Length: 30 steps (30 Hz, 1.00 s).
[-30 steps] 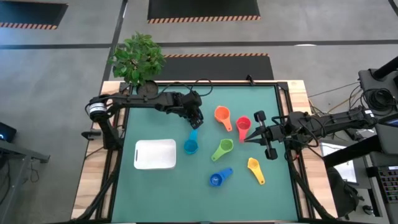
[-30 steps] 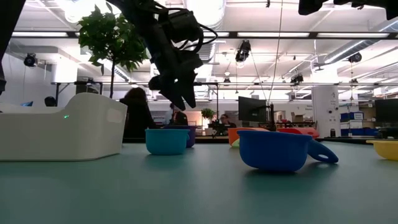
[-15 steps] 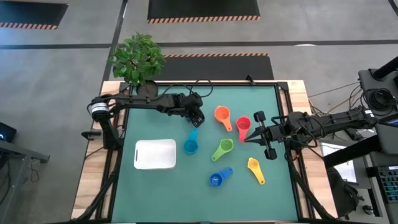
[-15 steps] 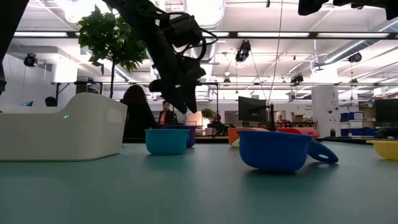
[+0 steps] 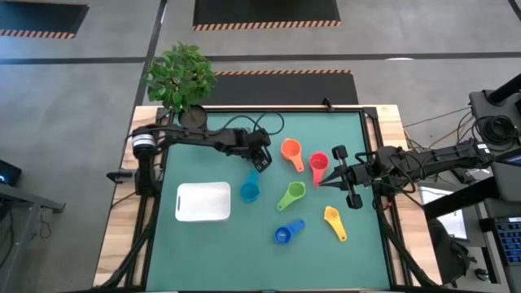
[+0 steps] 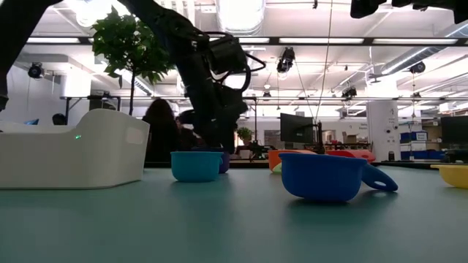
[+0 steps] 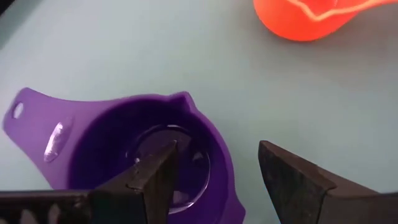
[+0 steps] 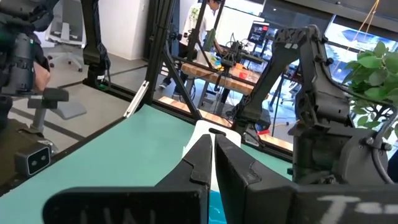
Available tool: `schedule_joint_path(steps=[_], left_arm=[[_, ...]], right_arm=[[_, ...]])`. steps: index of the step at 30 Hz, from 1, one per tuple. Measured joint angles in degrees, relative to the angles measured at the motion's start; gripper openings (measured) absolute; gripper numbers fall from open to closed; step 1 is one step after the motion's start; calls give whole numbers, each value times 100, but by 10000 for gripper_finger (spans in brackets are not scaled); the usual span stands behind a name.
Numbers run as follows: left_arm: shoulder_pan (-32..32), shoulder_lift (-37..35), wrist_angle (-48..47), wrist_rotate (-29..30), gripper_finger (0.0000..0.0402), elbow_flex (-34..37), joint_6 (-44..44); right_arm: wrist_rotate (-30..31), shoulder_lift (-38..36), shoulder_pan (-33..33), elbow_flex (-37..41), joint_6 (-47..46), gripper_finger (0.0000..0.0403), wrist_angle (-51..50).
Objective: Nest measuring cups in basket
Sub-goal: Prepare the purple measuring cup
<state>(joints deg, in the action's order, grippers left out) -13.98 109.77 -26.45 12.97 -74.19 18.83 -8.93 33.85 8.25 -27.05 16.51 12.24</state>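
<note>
The purple cup lies on the counter under the left gripper, its fingers apart over the rim, hiding it from above. Orange cup at 3 o'clock, light blue cup at 6, basket at 7. The right gripper rests together near the red cup.

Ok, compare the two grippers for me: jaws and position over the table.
The left gripper has its jaws open, one finger inside the purple cup and one outside its rim; the right gripper is shut and holds nothing. The left gripper works low at the back of the mat, while the right gripper waits beside the red cup. Both are dark two-finger grippers.
</note>
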Motion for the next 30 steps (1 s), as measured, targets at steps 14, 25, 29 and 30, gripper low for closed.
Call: schedule_joint_path(steps=[14, 25, 29, 30], left_arm=[[4, 123, 32, 17, 92, -2, -48], [4, 120, 21, 22, 4, -2, -34], [7, 106, 18, 19, 2, -2, -142], [7, 92, 16, 15, 2, -2, -195]], right_arm=[[3, 0, 0, 0, 11, 9, -1], [3, 0, -1, -2, 7, 9, -3], [2, 0, -1, -2, 6, 9, -3], [3, 0, 0, -2, 7, 9, -3]])
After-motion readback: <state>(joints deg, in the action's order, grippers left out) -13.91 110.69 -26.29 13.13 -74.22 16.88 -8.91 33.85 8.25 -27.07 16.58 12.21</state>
